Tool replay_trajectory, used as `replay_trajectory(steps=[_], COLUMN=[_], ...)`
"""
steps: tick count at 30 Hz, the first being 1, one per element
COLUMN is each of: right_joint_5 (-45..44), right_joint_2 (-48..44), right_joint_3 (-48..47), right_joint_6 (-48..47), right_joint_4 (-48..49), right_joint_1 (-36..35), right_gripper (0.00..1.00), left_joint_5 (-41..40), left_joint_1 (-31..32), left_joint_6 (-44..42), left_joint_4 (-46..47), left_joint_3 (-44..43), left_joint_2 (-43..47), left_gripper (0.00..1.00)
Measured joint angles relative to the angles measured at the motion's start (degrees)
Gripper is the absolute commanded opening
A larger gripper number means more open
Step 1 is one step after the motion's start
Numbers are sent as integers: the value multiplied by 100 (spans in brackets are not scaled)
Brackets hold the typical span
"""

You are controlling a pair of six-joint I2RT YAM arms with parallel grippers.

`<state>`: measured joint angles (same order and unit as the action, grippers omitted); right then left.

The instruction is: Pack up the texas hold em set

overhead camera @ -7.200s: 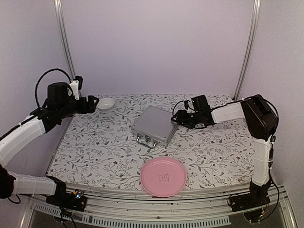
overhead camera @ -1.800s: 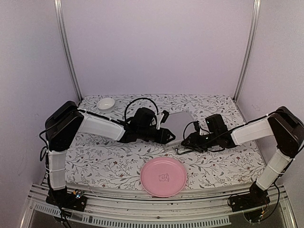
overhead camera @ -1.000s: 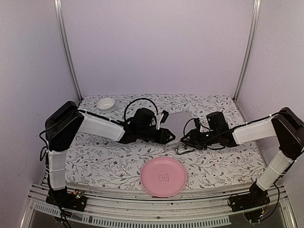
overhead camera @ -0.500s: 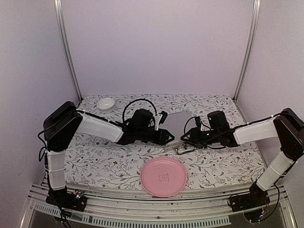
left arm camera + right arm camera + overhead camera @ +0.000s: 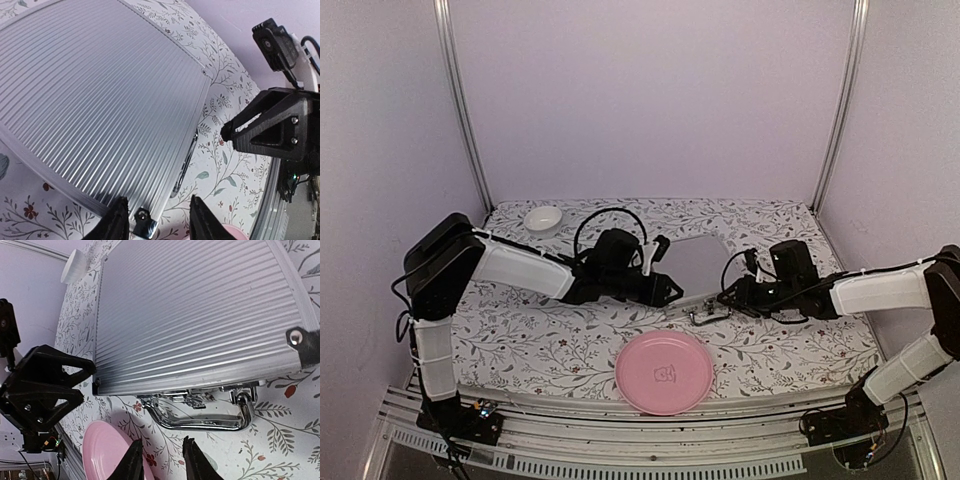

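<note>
**Desk:** What does the overhead shot give us?

**Photographer:** The silver case (image 5: 698,262) lies shut on the floral table (image 5: 520,320), its handle (image 5: 707,316) on the near side. The left gripper (image 5: 670,290) sits at the case's near left corner and the right gripper (image 5: 728,297) is just right of the handle. A pink plate (image 5: 664,372) lies nearer than the case, and a white bowl (image 5: 543,217) is well beyond its left side.

**Desk:** And the left wrist camera?

**Photographer:** Its fingers (image 5: 119,222) stand apart, straddling that corner of the case (image 5: 90,100) without clamping. They are probably there to steady it.

**Desk:** The right wrist?

**Photographer:** Those fingers (image 5: 136,460) are parted too, with nothing between them. They are poised just short of the handle (image 5: 205,417), apparently lined up for the latches (image 5: 192,400) beside it. I cannot tell whether those are fastened.

**Desk:** So how far along is the packing?

**Photographer:** I cannot tell: the plate and the bowl are still outside the case.
</note>
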<state>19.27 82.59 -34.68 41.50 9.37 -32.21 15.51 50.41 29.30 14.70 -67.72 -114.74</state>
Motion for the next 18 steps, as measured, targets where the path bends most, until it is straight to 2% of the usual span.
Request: replay_trajectory(steps=[7,18], right_joint_5=[-306,-741], right_joint_2=[234,935], right_joint_3=[-11,-358], right_joint_6=[-28,-37], right_joint_4=[-140,-212], right_joint_1=[-243,-428], right_gripper=[10,5], left_joint_5=[-94,-118], left_joint_1=[0,0], left_joint_6=[-96,-190], left_joint_4=[-350,-428], left_joint_3=[-278,-348], left_joint_2=[-4,-120], left_gripper=[41,40])
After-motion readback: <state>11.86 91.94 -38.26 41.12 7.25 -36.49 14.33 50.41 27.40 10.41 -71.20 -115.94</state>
